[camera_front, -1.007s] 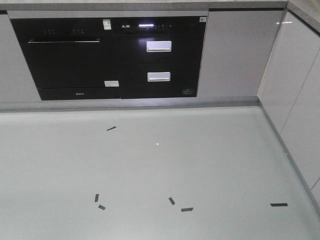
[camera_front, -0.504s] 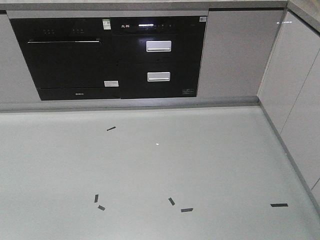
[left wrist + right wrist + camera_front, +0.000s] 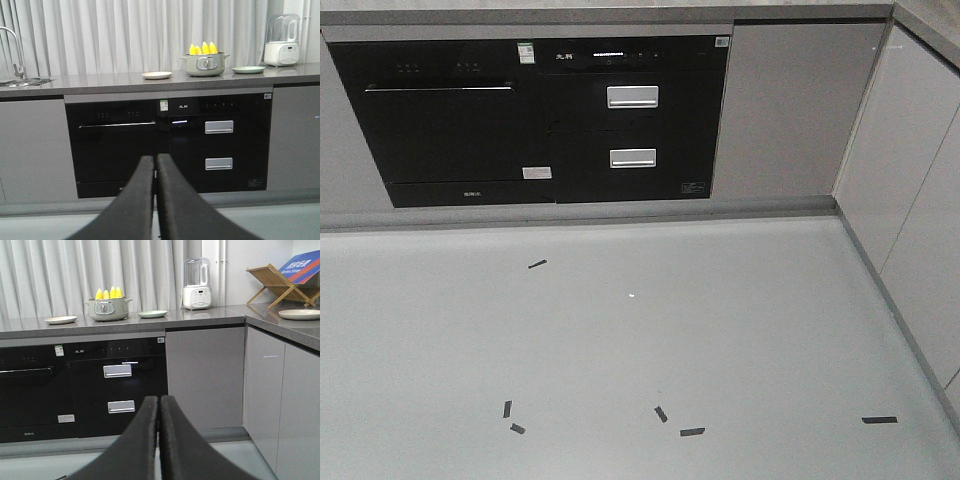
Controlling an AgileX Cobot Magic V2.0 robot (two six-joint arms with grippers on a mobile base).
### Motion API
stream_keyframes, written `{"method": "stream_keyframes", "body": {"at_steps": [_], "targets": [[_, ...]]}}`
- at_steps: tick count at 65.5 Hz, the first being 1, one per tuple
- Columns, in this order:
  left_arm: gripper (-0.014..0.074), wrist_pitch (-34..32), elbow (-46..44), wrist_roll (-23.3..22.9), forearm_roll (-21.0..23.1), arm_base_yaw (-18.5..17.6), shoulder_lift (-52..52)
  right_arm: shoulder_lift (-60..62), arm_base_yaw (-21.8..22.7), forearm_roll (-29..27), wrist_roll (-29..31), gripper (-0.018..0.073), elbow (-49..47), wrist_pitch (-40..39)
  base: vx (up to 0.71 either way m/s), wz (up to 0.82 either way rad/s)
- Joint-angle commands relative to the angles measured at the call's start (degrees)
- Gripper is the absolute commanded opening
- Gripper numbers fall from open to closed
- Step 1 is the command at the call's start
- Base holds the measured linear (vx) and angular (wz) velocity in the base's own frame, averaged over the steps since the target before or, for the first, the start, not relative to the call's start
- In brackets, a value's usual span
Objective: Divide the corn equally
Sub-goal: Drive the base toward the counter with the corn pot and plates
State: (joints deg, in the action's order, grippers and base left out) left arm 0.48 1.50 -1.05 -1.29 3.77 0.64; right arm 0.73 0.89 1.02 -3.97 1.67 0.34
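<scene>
Several yellow corn cobs stand upright in a grey-green pot on the far counter; the right wrist view shows the same corn in the pot. A beige plate lies left of the pot and a pale green plate right of it. My left gripper is shut with nothing in it, low and well short of the counter. My right gripper is shut and empty too. Neither gripper appears in the front view.
Black built-in appliances with silver drawer handles fill the cabinet front. Grey floor carries black tape marks. White cabinets run along the right. A blender, a wooden rack, another plate and a sink tap are on the counters.
In the front view the cabinets and floor marks have shifted slightly left and down, so the base has moved a little. The appliance's lit display looks dimmer.
</scene>
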Motion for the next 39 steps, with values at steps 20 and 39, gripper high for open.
{"method": "stream_keyframes", "body": {"at_steps": [20,39], "targets": [[-0.0006,-4.0,0.7,-0.5,0.6,-0.2,0.9,0.2,0.0,0.5,0.4,-0.0007,0.4,-4.3,0.11,0.06],[-0.0006,-4.0,0.7,-0.5,0.6,-0.2,0.9,0.2,0.0,0.5,0.4,-0.0007,0.4,-4.3,0.15,0.11]]}}
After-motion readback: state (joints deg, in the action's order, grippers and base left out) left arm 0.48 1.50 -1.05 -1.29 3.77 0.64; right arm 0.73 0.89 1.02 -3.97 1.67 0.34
